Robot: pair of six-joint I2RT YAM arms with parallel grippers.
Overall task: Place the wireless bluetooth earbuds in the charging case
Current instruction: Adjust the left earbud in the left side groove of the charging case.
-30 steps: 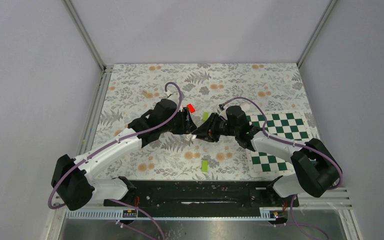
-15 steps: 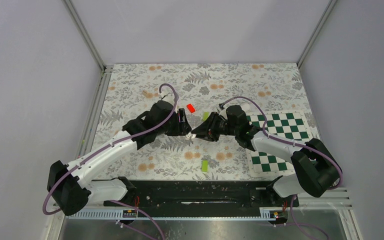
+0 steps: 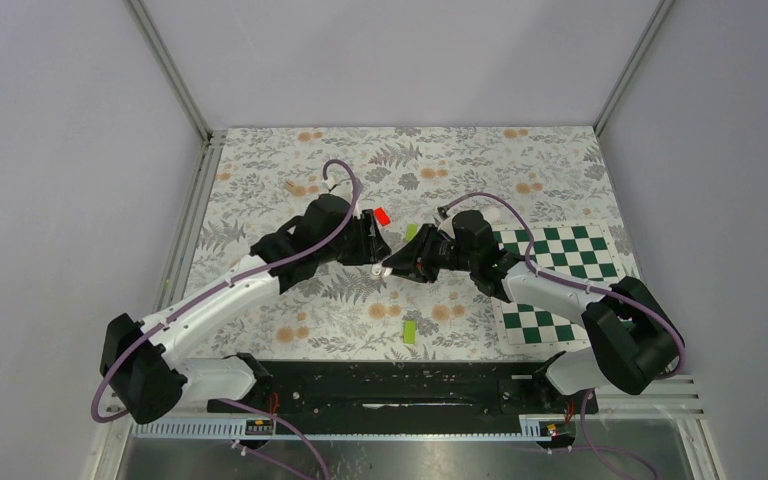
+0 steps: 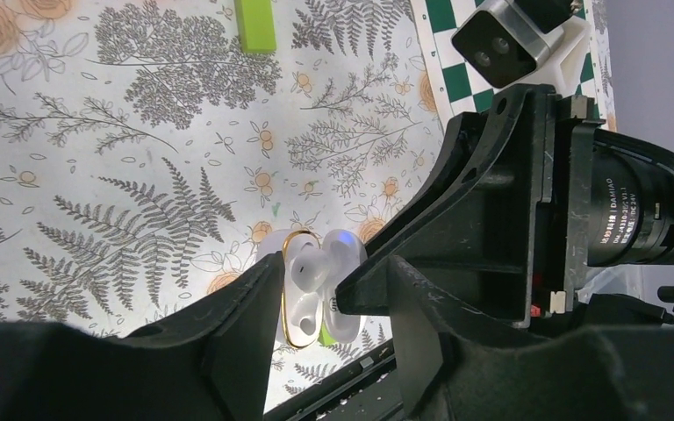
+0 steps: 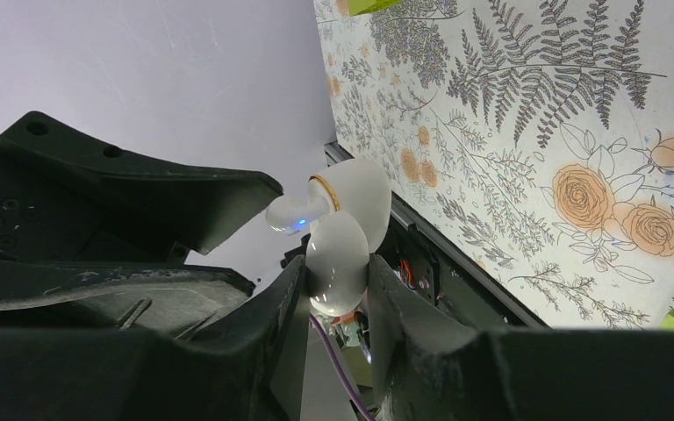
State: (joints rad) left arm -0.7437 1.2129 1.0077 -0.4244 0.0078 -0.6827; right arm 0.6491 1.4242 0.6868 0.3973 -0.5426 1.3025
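**Surroundings.** A red block [image 3: 382,215] is noted just behind the left pincer [image 3: 376,258]. A green block [image 3: 411,232] lies just behind the right pincer [image 3: 397,266]. A second green block [image 3: 410,331] lies nearer the arm bases, well apart from both pincers. A checkerboard [image 3: 560,245] is laid at the right and is partly covered by the right arm. From above, the case [image 3: 385,268] is largely hidden by the fingers of both pincers.

**Surface and room.** The desk [image 3: 520,160] is covered with a print of grey ferns and orange roses. It is enclosed by plain pale walls [image 3: 400,60].

**Case.** It is found at mid-desk, between the two pincers. Its lid is clamped between the fingers of the right pincer, which is closed on it. The lid is swung open and a gold rim is exposed. The open mouth is turned toward the left pincer, and the rim's long axis runs up and down in the left wrist view.

**Earbud.** An earbud [image 4: 303,270] is seen inside the rim. Its end, lit blue, projects from the mouth toward the left pincer.

**Left pincer.** The jaws are held partway apart and nothing is seen clamped. One fingertip [image 4: 268,272] is placed just beside the rim, but contact cannot be told.
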